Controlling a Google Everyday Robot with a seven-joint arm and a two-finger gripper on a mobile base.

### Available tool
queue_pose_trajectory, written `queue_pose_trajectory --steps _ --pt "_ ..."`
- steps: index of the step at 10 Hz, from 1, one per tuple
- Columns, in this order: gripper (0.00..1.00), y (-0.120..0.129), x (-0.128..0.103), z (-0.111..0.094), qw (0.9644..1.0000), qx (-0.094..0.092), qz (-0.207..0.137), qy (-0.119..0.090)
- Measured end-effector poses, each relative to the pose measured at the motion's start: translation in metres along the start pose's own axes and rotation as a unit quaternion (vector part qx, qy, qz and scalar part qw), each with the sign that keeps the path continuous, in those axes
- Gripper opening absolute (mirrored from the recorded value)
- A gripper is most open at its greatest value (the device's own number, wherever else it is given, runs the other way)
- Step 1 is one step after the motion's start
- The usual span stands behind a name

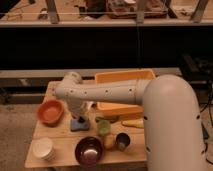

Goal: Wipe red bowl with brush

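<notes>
One white arm is reaching across the wooden table (61, 137), with its gripper (79, 115) pointing down over a blue-grey block (79, 125).

The red bowl (50, 111) is sitting upright near the table's edge at the left of the view, just beside the gripper but apart from it. Whether the gripper is wide, narrow or holding the brush cannot be told. A maroon bowl (89, 150) and a white cup stack (43, 148) are standing along the front edge, and a yellow-orange tray (125, 77) is lying behind the arm, while a green item (103, 126) is resting near the block.
</notes>
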Motion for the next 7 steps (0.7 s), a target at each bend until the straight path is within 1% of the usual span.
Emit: queue_pose_trajectory --steps 1,2,3,4,5,6,7 --pt "0.14 -0.01 0.008 -0.01 0.9999 0.006 -0.008 0.011" --pt "0.14 -0.02 0.015 -0.016 0.9997 0.011 -0.014 0.019" --pt "0.14 -0.036 0.021 -0.021 0.9989 0.026 -0.025 0.028" --pt "0.14 -0.06 0.024 -0.026 0.9973 0.053 -0.038 0.034" --pt "0.14 -0.072 0.025 -0.028 0.9959 0.07 -0.045 0.036" --pt "0.14 -0.09 0.027 -0.031 0.9931 0.096 -0.057 0.037" --pt "0.14 -0.109 0.025 -0.034 0.9883 0.128 -0.074 0.037"
